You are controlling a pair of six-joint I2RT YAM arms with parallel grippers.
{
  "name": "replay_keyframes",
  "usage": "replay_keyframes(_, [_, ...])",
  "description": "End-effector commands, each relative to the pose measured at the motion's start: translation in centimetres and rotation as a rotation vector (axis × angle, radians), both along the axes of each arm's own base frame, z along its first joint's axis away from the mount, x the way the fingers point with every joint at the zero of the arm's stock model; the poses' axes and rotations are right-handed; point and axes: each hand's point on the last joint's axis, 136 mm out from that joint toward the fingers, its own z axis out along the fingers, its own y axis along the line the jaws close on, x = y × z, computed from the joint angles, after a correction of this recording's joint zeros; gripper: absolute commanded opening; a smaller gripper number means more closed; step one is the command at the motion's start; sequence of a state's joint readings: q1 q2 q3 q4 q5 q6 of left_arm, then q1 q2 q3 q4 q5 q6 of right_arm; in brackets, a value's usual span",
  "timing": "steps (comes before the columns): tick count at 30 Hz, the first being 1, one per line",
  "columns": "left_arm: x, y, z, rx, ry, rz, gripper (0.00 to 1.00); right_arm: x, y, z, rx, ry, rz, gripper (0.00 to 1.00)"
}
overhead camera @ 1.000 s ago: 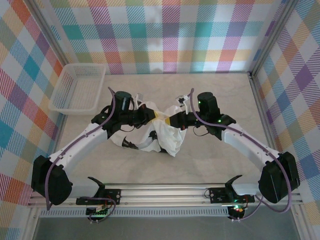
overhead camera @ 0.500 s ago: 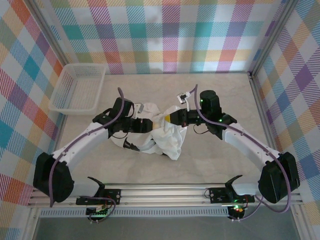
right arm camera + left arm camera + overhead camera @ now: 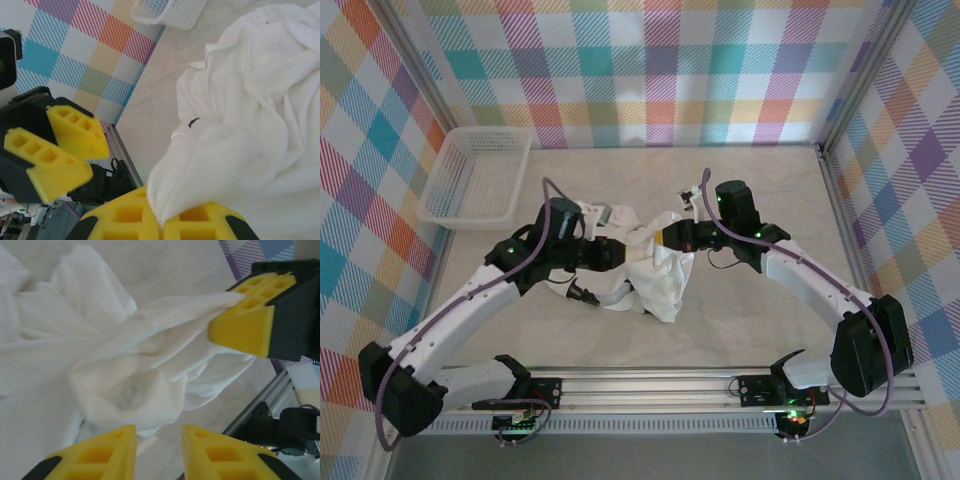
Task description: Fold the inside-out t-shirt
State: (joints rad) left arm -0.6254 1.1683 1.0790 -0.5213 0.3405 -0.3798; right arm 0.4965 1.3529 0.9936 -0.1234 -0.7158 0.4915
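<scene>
The white t-shirt [image 3: 645, 282] lies crumpled at the middle of the table between both arms. My right gripper [image 3: 663, 238] is shut on a pinched fold of its upper edge, and the fabric [image 3: 260, 100] runs out from between the yellow fingers [image 3: 161, 220]. A small dark tag [image 3: 193, 121] sits on an edge of the shirt. My left gripper [image 3: 625, 256] faces the right one from the left and is open [image 3: 159, 432]. Nothing is between its fingers, and the shirt's bunched folds [image 3: 115, 375] lie just ahead of them. The left wrist view has the right gripper [image 3: 225, 320] holding cloth.
A white lattice basket [image 3: 480, 175] stands at the back left, beside the checked wall. The metal rail [image 3: 650, 380] runs along the near edge. Bare tabletop lies to the right and behind the shirt.
The left arm has stretched out, and its gripper has dropped slightly toward the near side, away from the right gripper. The right gripper keeps its hold on the shirt.
</scene>
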Motion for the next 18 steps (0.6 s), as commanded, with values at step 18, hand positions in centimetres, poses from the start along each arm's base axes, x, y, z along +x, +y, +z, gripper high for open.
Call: replay_keyframes(18, [3.6,-4.8,-6.9,0.133,0.096,-0.134,0.51,-0.5,0.6,3.1,0.068,-0.037,0.067,0.0])
